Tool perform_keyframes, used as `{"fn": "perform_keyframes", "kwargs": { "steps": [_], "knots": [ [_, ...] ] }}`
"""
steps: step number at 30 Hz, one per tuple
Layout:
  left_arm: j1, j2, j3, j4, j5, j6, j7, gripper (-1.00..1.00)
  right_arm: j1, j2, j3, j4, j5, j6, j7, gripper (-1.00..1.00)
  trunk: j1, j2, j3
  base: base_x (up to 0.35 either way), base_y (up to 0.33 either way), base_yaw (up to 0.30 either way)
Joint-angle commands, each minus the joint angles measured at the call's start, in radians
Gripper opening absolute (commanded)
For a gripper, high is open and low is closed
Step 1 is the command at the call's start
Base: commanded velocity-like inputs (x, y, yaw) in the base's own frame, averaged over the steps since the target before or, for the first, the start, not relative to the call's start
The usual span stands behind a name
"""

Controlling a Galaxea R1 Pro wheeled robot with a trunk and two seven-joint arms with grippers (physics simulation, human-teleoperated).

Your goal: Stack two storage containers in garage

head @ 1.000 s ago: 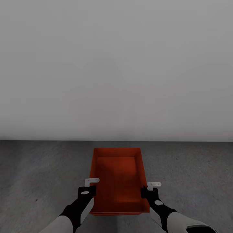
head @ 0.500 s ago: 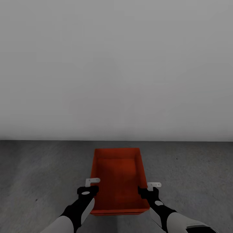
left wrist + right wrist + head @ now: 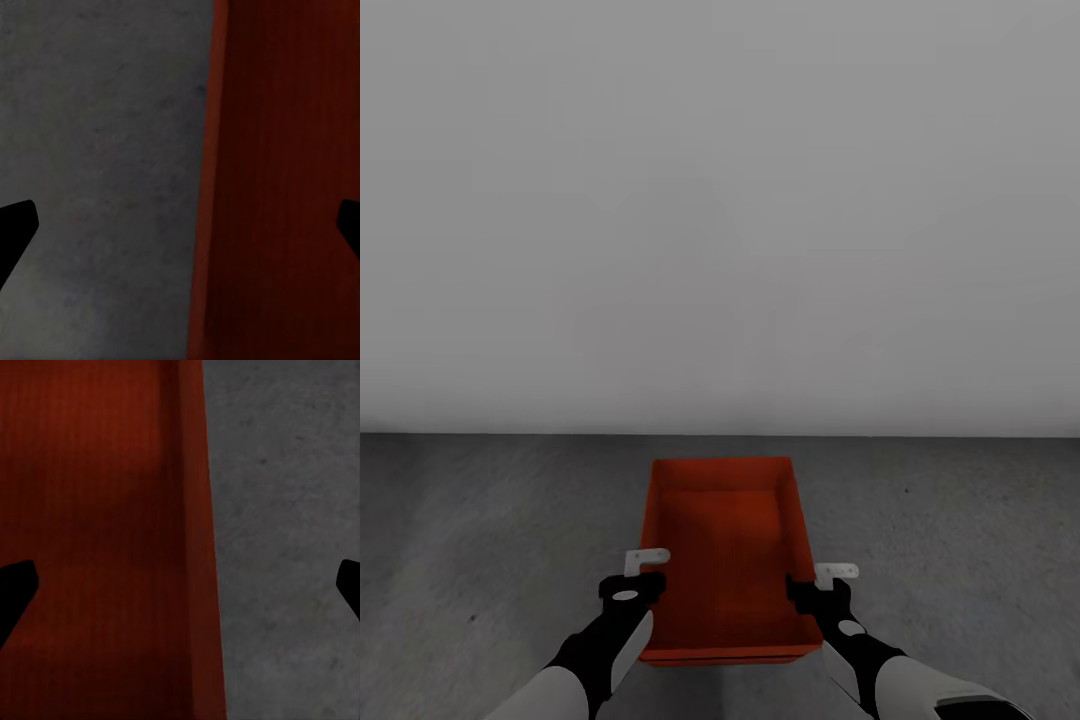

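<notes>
Container (image 3: pixel 725 555), rigid and thin-walled, likely light; we take its long walls at 9 and 3 o'clock, where left gripper (image 3: pixel 643 572) and right gripper (image 3: pixel 815 582) straddle them, spread

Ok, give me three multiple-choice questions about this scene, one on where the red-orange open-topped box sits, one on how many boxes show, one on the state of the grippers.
1. Where is the red-orange open-topped box?
A. On the dark grey concrete floor, near the plain white-grey wall
B. On a light wood plank floor
C. On a low grey table

2. How many such boxes appear in the head view?
A. None
B. One
C. Three

3. How do the left gripper and right gripper stand?
A. Both shut on the box
B. One open, one shut
C. Both open, each straddling a long side wall

Answers:
1 A: rough grey floor surrounds the box, with the wall close behind.
2 B: a single box shows between the arms.
3 C: each wrist view shows dark fingertips far apart, with a box wall running between them.
</notes>
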Motion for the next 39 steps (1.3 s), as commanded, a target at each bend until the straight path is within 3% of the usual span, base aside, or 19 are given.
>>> {"fn": "perform_keyframes", "kwargs": {
  "steps": [1,39],
  "knots": [
    [0.0,0.001,-0.008,-0.001,0.009,0.005,0.008,1.0,-0.001,0.0,0.004,0.001,-0.002,-0.003,-0.005,1.0,0.0,0.0,-0.001,0.0,0.0,0.0],
    [0.0,0.002,-0.007,0.008,0.01,0.003,0.006,1.0,-0.001,0.0,0.004,0.001,-0.002,-0.002,-0.006,1.0,-0.146,0.266,0.118,0.0,0.0,0.0]
  ]
}}
